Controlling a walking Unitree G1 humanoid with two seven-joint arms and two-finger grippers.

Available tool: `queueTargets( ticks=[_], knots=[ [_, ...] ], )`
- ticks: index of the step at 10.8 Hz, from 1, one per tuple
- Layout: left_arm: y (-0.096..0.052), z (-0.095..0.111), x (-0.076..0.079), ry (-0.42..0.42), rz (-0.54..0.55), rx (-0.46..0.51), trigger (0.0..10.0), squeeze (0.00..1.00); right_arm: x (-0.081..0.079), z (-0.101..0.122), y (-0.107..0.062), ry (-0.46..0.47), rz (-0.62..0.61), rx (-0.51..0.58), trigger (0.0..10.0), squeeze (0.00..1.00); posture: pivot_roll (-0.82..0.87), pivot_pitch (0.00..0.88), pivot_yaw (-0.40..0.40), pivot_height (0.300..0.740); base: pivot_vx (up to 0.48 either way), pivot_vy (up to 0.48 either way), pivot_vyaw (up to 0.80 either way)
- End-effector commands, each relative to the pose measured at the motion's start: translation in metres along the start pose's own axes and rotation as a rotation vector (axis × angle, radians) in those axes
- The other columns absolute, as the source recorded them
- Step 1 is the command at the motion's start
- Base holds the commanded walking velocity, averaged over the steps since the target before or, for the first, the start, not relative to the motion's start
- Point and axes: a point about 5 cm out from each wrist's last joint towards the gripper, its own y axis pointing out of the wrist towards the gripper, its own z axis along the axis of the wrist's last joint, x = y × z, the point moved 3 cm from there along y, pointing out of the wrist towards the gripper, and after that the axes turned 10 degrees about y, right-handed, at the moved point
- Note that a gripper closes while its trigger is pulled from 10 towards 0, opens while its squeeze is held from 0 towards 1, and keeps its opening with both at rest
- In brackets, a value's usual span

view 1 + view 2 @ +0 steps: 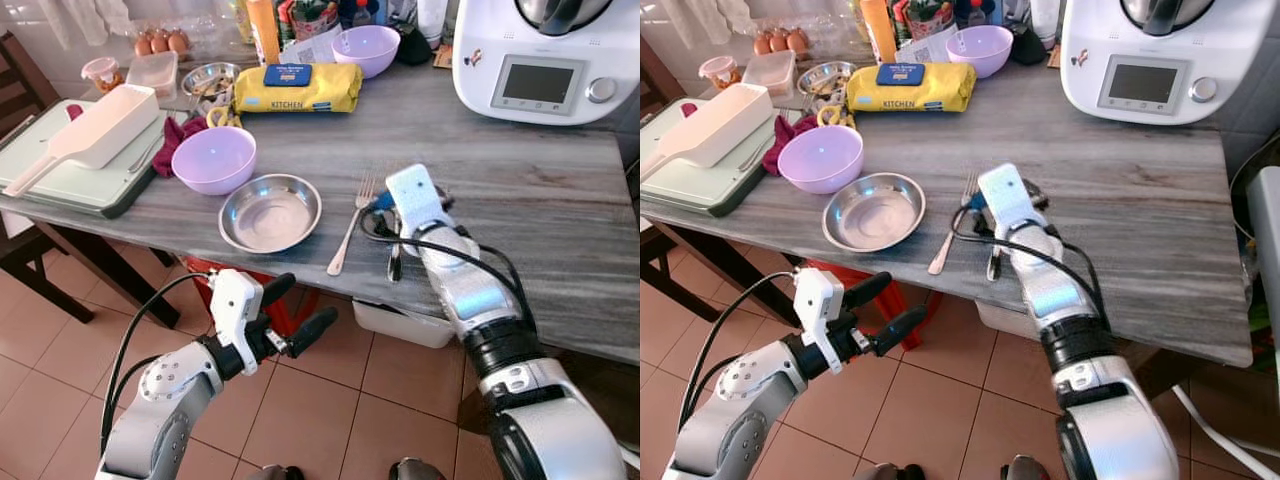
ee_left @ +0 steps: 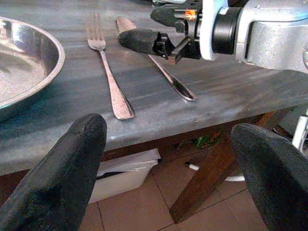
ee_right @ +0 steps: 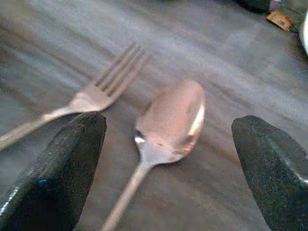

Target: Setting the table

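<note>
On the grey wooden table (image 1: 560, 200) a fork (image 1: 350, 225) lies just right of a shallow steel dish (image 1: 270, 212). To the fork's right lies a spoon (image 3: 163, 130), at an angle to it. My right gripper (image 3: 166, 144) rests low over the spoon, open, with a black finger on either side of the bowl end; neither finger touches it. My left gripper (image 1: 305, 300) hangs open in the air in front of the table's front edge, pointing toward the cutlery, nothing in it. A purple bowl (image 1: 213, 158) stands behind the dish.
Further back are a yellow kitchen packet (image 1: 297, 88), a second purple bowl (image 1: 365, 48) and a white kitchen machine (image 1: 545, 55). A tray with a white scoop (image 1: 95, 130) sits at the left. Under the table stands a white bin (image 1: 400, 322).
</note>
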Motion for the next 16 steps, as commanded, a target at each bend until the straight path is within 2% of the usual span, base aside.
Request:
queueTargets(
  ticks=[1, 5, 16],
  knots=[
    [-0.003, -0.004, -0.001, 0.007, 0.002, -0.019, 10.0, 0.00, -0.002, 0.002, -0.001, 0.009, -0.001, 0.005, 10.0, 0.00, -0.08, 0.158, 0.124, 0.740, 0.000, 0.000, 0.00],
    [-0.006, -0.003, 0.001, 0.005, 0.001, -0.024, 10.0, 0.00, 0.005, -0.002, 0.002, 0.031, -0.015, -0.023, 10.0, 0.00, -0.06, 0.175, 0.124, 0.740, 0.000, 0.000, 0.00],
    [-0.008, -0.002, 0.001, 0.007, 0.013, -0.031, 10.0, 0.00, -0.011, 0.005, 0.015, 0.091, 0.065, -0.041, 10.0, 0.00, -0.04, 0.176, 0.113, 0.740, 0.000, 0.000, 0.00]
  ],
)
